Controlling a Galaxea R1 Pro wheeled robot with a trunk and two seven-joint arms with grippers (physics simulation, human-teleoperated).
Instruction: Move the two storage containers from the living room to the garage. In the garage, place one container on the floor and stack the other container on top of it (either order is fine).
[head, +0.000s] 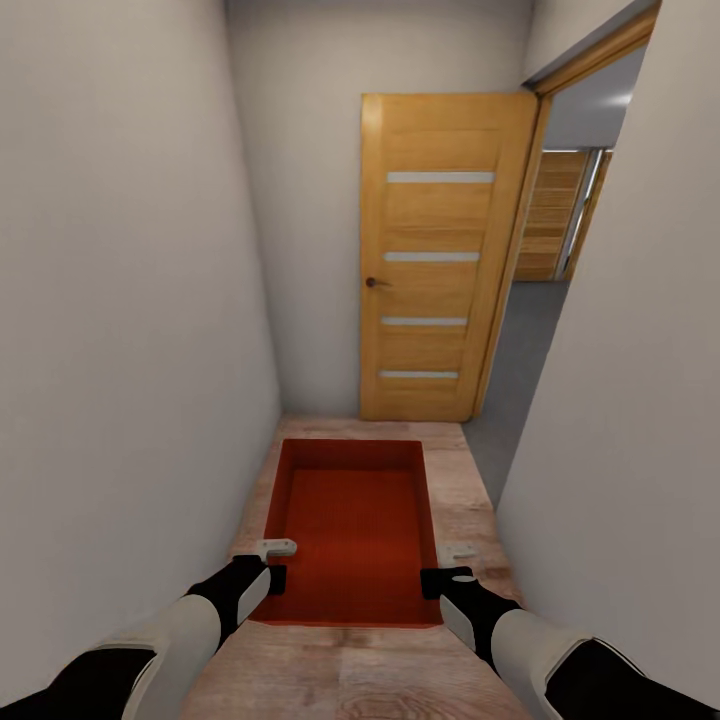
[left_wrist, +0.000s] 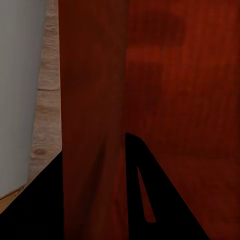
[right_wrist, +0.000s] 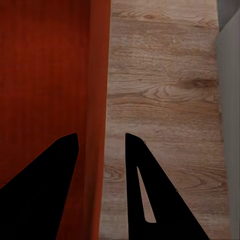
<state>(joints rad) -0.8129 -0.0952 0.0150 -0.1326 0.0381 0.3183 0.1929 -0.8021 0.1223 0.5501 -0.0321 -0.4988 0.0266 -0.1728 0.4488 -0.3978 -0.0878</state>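
- I carry one storage container in front of me, one side wall in each pincer, above the wood-plank floor of a narrow white-walled passage.
- My left pincer straddles the container's left wall near the corner closest to me; in the left wrist view that red wall runs between the two dark fingers, so I judge it clamped on the wall.
- My right pincer also straddles the right wall: in the right wrist view the wall stands between the fingers, one inside the bin and one outside, with a gap of floor showing between the wall and the outer finger.
- The step in hand, as I judge it, is the carry toward the garage. The honey-wood door stands open ahead, and grey floor shows through the doorway to its right.
- To do it well I should keep both pincers level so the bin neither twists nor slips from the thin walls.
- The passage is tight, so I should turn toward the doorway slowly and keep the bin's far corners off the door and the right-hand wall.
- Count: one red-orange container in view, empty as far as I can see; whether a second is nested beneath I cannot tell. Two pincers, one door with four frosted strips.
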